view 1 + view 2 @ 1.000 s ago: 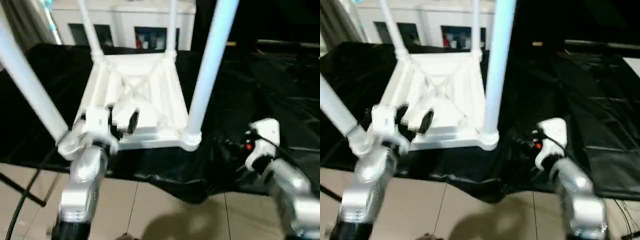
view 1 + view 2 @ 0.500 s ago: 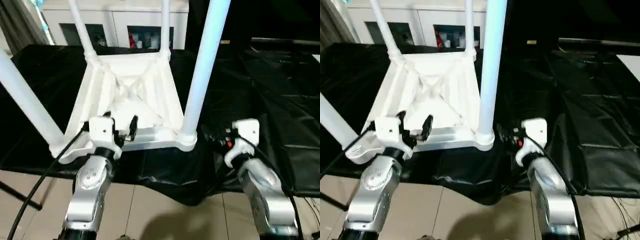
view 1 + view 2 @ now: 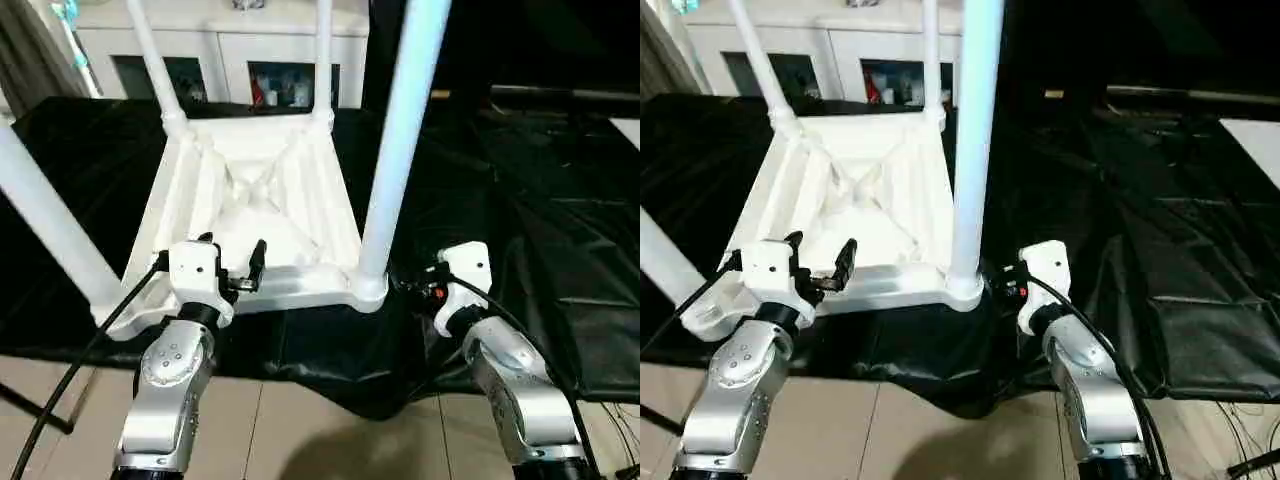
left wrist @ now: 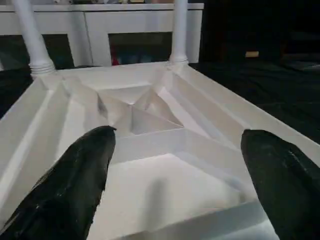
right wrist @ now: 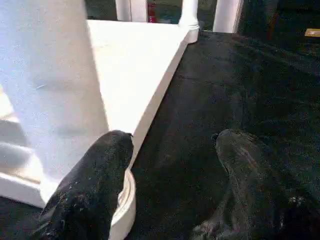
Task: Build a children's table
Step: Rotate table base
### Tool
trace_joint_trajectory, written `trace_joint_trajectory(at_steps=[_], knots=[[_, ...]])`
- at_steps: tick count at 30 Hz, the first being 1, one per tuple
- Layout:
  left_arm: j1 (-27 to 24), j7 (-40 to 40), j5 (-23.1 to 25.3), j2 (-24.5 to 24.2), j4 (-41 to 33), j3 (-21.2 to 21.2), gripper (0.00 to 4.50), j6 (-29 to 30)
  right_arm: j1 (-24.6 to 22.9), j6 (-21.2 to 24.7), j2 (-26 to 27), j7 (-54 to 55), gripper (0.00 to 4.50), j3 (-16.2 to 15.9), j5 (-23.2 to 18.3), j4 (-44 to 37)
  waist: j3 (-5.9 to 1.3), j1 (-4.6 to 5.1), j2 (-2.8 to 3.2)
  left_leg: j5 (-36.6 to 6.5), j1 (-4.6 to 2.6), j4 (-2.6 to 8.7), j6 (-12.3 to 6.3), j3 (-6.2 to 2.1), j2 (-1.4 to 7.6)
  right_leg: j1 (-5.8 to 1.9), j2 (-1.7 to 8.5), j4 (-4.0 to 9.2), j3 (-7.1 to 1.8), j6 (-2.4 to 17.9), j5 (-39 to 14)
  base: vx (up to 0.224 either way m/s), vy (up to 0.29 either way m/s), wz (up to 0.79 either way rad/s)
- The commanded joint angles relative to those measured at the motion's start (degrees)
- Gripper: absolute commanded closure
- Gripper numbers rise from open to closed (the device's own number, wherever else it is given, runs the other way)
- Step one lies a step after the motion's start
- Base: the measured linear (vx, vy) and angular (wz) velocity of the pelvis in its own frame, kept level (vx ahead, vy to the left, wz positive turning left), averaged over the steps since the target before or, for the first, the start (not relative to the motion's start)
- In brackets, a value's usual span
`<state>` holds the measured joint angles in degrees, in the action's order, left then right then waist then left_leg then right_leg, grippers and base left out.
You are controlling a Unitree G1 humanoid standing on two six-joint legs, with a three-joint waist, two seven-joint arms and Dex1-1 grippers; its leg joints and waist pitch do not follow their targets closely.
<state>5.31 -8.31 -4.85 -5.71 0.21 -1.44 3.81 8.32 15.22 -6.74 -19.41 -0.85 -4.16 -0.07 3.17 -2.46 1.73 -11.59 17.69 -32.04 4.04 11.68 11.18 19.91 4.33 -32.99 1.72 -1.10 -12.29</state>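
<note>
Bright overhead light glares off the white plastic; wrist views soft, near fingers blurred.

White glass-door cabinet [image 3: 250, 60] behind black-sheeted table [image 3: 560, 230]; tiled floor [image 3: 300, 440].

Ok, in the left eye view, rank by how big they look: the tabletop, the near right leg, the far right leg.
1. Tabletop, largest.
2. Near right leg, though nearness to the camera inflates it.
3. Far right leg, smallest; it stands further off, so the legs' true sizes can't be compared.
</note>
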Motion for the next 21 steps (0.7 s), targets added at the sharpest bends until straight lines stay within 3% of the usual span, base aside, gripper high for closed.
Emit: trace_joint_trajectory(at_steps=[1, 2, 3, 4, 5, 6, 7, 8, 9, 10, 11, 12, 13, 14, 15, 16, 17, 18, 19, 20, 21], knots=[[1.11, -0.35, -0.39, -0.18, -0.58, -0.14, 0.05, 0.62, 0.24, -0.89, 0.06, -0.6, 1.33, -0.33, -0.89, -0.02, -2.17, 0.99, -0.11, -30.91, -6.55, 4.2, 2.77, 0.2, 2.8, 2.12, -1.02, 3.21, -0.39, 13.38, -16.31, 0.067, -0.017, -0.58], [1.42, -0.27, -0.46, -0.22, -0.32, -0.27, 0.05, 0.57, 0.14, -1.01, 0.03, -0.9, 1.33, -0.37, -1.23, -0.17, -2.32, 0.45, -0.75, -30.09, -5.43, 3.73, 2.76, 1.31, 1.32, 0.62, -0.72, 3.33, -1.76, 14.27, -15.87, 0.067, -0.017, -0.58], [1.56, -0.24, -0.49, -0.26, -0.23, -0.31, 0.05, 0.55, 0.13, -1.34, -0.25, -0.98, 1.33, -0.62, -0.91, -0.26, -2.44, 0.13, -0.91, -28.28, -4.46, 3.28, 2.71, 1.87, 0.3, -0.59, -0.78, 3.53, -2.95, 14.72, -15.9, 0.097, 0.015, -0.6], [1.77, -0.27, -0.63, -0.32, -0.24, -0.34, 0.05, 0.69, 0.13, -1.44, -0.44, -1.32, 1.33, -0.82, -0.94, -0.23, -3.21, -0.9, -1.87, -18.62, 1.77, 2.3, -1.43, 0.24, -1.82, -6.29, 0.92, 3.63, -4.11, 13.23, -13.14, 0.143, 0.012, -0.32], [1.94, -0.37, -0.79, -0.44, -0.42, -0.34, 0.05, 0.91, 0.13, -1.55, -0.55, -1.61, 1.33, -1.05, -0.93, -0.14, -4.24, -1.83, -0.26, -15.15, 0.86, 2.15, -2.67, 0.27, -1.79, -6.28, 2.02, 3.82, -4.8, 13.69, -10.59, 0.143, 0.012, -0.32], [2.02, -0.49, -0.89, -0.54, -0.58, -0.34, 0.05, 1.07, 0.14, -1.69, -0.58, -1.75, 1.33, -1.17, -0.91, -0.07, -4.49, -1.14, -0.59, -9.14, 2.54, 1.28, -5.39, -0.85, -2.4, -7.41, 1.24, 3.23, -4.98, 15.05, -4.75, 0.156, -0.013, -0.06], [2.03, -0.67, -0.96, -0.61, -0.67, -0.33, 0.05, 1.14, 0.14, -1.75, -0.56, -1.78, 1.33, -1.19, -0.96, -0.05, -4.91, -0.98, -0.37, -4.76, 2.96, 0.94, -7.0, -1.41, -2.75, -7.81, 0.31, 2.61, -4.67, 15.91, 1.22, 0.111, -0.015, -0.02], [1.99, -1.26, -1.14, -0.88, -0.96, -0.32, 0.05, 1.33, 0.11, -2.2, -0.43, -1.98, 1.33, -1.2, -1.23, 0.0, -5.27, -0.74, -0.04, -1.3, 2.84, 0.75, -8.48, -2.09, -3.06, -7.77, -0.87, 1.69, -4.09, 16.12, 7.84, 0.111, -0.015, -0.02], [1.97, -1.5, -1.11, -1.09, -1.04, -0.4, 0.05, 1.27, 0.08, -2.53, -0.33, -2.09, 1.33, -1.25, -1.32, 0.09, -5.37, -0.65, 0.14, -0.44, 2.23, 0.74, -9.24, -2.26, -3.01, -7.37, -1.3, 1.26, -3.74, 16.2, 10.43, 0.097, -0.004, 0.05], [1.92, -1.69, -1.13, -1.28, -1.09, -0.51, 0.05, 1.26, 0.03, -2.81, -0.26, -2.14, 1.33, -1.33, -1.32, 0.2, -5.48, -0.41, 0.4, 1.21, 1.06, 0.78, -10.71, -2.58, -2.73, -6.84, -1.9, 0.51, -2.97, 16.29, 13.8, 0.088, 0.001, 0.09], [1.9, -1.77, -1.04, -1.44, -1.06, -0.64, 0.05, 1.3, -0.01, -3.15, -0.24, -2.16, 1.33, -1.41, -1.34, 0.43, -5.49, -0.36, 0.56, 1.97, 0.41, 0.88, -11.68, -2.76, -2.42, -6.35, -2.02, 0.17, -2.51, 16.2, 14.73, 0.088, 0.001, 0.09], [1.84, -2.05, -1.02, -1.74, -1.05, -0.8, 0.05, 1.49, 0.07, -3.75, -0.27, -1.99, 1.33, -1.53, -1.13, 1.05, -5.62, -0.3, 0.74, 3.9, -0.93, 0.86, -13.97, -3.14, -1.79, -5.46, -1.94, -0.46, -1.65, 15.96, 15.33, 0.087, -0.001, 0.11], [1.75, -2.75, -1.34, -1.94, -1.19, -0.75, 0.05, 1.2, 0.16, -4.01, -0.31, -1.8, 1.33, -1.56, -0.9, 1.25, -5.72, -0.17, 0.75, 5.87, -1.61, 0.64, -15.4, -3.38, -1.54, -4.86, -1.87, -0.96, -1.31, 15.86, 16.31, 0.074, -0.004, 0.14], [1.66, -3.95, -1.96, -2.29, -1.39, -0.43, 0.05, 1.75, 0.37, -4.27, -0.26, -1.56, 1.33, -1.38, -0.95, 1.58, -5.67, -0.44, 0.57, 16.84, -1.43, -1.21, -18.81, -3.89, -1.65, -3.23, -1.26, -2.38, -1.55, 15.12, 23.33, 0.074, -0.004, 0.14], [1.6, -4.78, -2.41, -2.52, -1.48, -0.17, 0.05, 2.15, 0.51, -4.46, -0.22, -1.41, 1.33, -1.24, -1.02, 1.83, -5.67, -0.56, 0.25, 20.57, -0.96, -1.85, -18.84, -3.93, -1.67, -3.02, -0.98, -2.81, -1.95, 15.07, 26.33, 0.0, 0.0, 0.0], [1.51, -6.67, -2.85, -3.35, -1.62, 0.61, 0.05, 2.08, 0.87, -4.62, -0.35, -1.26, 1.33, -1.03, -1.07, 1.98, -5.7, -1.22, 0.19, 26.66, 0.19, -2.84, -16.96, -4.01, -1.75, -2.75, -0.53, -3.82, -2.63, 14.07, 32.91, 0.0, 0.0, 0.0], [1.45, -8.81, -3.41, -4.21, -1.65, 1.35, 0.05, 2.0, 1.25, -4.71, -0.54, -1.25, 1.33, -0.8, -1.1, 2.06, -6.14, -1.64, 0.24, 29.85, 0.51, -3.38, -15.14, -4.17, -1.75, -2.78, -0.51, -4.45, -2.94, 12.85, 37.2, 0.0, 0.0, 0.0], [1.42, -11.5, -4.32, -5.24, -1.69, 2.12, 0.05, 2.45, 1.68, -4.57, -0.83, -1.32, 1.33, -0.45, -1.21, 2.12, -6.19, -2.17, 0.31, 33.59, 0.66, -3.94, -10.94, -3.99, -1.55, -1.93, -0.78, -5.07, -3.13, 10.69, 43.76, 0.0, 0.0, 0.0], [1.43, -13.78, -5.16, -6.07, -1.7, 2.68, 0.05, 2.86, 2.03, -4.54, -1.08, -1.4, 1.33, -0.21, -1.23, 2.23, -6.19, -2.73, 0.11, 32.41, 1.08, -3.89, -7.03, -3.81, -1.55, -1.81, -0.84, -5.04, -3.33, 8.78, 45.04, -0.086, -0.019, 0.06], [1.85, -21.03, -7.96, -8.42, -1.96, 4.32, 0.05, 4.17, 2.63, -5.14, -2.41, -2.3, 1.33, 0.33, -1.07, 2.61, -5.94, -3.28, 0.11, 25.93, 1.63, -3.2, -3.87, -3.69, -1.36, -1.65, -0.53, -4.59, -3.49, 7.61, 41.58, -0.086, -0.019, 0.06], [2.18, -23.36, -8.74, -9.28, -2.0, 4.86, 0.05, 4.9, 2.84, -5.35, -2.93, -2.71, 1.33, 0.54, -1.25, 2.75, -5.73, -3.29, 0.02, 21.76, 1.86, -2.78, -2.43, -3.57, -1.19, -1.46, -0.44, -4.16, -3.43, 7.58, 38.17, -0.116, -0.031, -0.01]])
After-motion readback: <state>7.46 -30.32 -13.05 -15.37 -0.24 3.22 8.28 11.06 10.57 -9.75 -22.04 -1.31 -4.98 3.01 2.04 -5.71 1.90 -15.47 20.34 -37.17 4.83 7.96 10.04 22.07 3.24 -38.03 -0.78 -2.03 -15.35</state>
